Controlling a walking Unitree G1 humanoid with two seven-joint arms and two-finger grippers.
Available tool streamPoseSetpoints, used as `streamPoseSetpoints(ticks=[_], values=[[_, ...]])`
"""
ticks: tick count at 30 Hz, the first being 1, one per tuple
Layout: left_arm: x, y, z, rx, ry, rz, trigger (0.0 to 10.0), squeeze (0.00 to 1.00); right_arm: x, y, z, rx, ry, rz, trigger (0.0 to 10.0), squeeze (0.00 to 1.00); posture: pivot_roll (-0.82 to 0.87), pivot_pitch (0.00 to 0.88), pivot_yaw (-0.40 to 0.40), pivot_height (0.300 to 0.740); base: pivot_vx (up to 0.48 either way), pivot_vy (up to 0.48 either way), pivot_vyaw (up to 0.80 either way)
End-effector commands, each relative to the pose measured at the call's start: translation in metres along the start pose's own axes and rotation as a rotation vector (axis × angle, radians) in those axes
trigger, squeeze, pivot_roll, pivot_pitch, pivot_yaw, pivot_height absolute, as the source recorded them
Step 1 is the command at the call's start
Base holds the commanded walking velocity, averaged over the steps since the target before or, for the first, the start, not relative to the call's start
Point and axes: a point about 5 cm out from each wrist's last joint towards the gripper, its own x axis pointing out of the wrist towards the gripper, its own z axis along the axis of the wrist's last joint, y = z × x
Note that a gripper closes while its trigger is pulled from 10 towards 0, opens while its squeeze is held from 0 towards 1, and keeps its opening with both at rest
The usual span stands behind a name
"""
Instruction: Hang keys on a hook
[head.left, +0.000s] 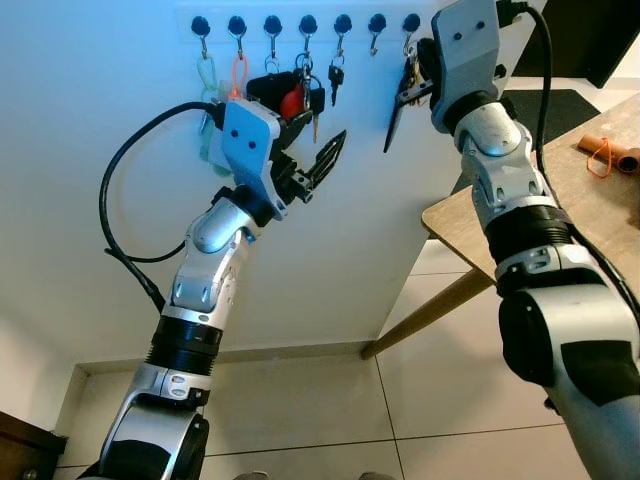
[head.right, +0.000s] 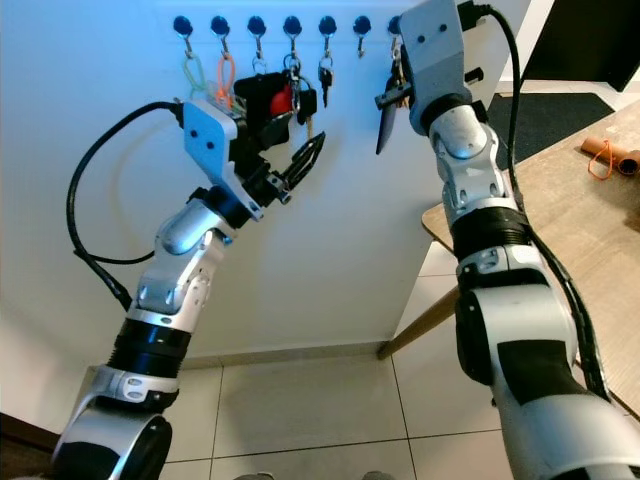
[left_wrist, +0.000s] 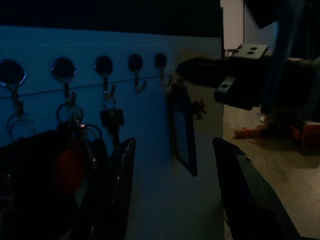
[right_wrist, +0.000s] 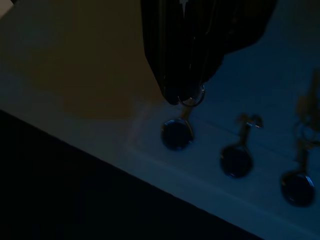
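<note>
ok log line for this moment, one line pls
right gripper: shut on key ring, at end hook | left gripper: open, idle by hung keys | ring not clearly on hook

Two silver-grey arms are seen, each built of rounded metallic segments joined by ribbed black collars. A thick black cable is looped beside the left arm (head.left: 205, 270), and another is run along the right arm (head.left: 520, 230). Pale grey wrist housings are marked by small dark screw holes — long, black, ridged fingers (head.left: 325, 158) are carried beyond them.
</note>
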Motion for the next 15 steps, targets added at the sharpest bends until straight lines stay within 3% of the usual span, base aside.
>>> streamPoseSetpoints(ticks=[1,15], values=[[0.001,-0.005,0.001,-0.006,-0.003,-0.013,10.0,0.0,0.003,-0.005,0.007,-0.008,-0.026,-0.02,10.0,0.0,0.02,0.088,-0.043,0.74,0.0,0.0,0.0],[-0.001,-0.003,0.003,0.006,0.0,0.015,10.0,0.0,0.015,0.012,0.022,-0.046,-0.054,0.021,10.0,0.0,0.03,0.096,-0.064,0.74,0.0,0.0,0.0]])
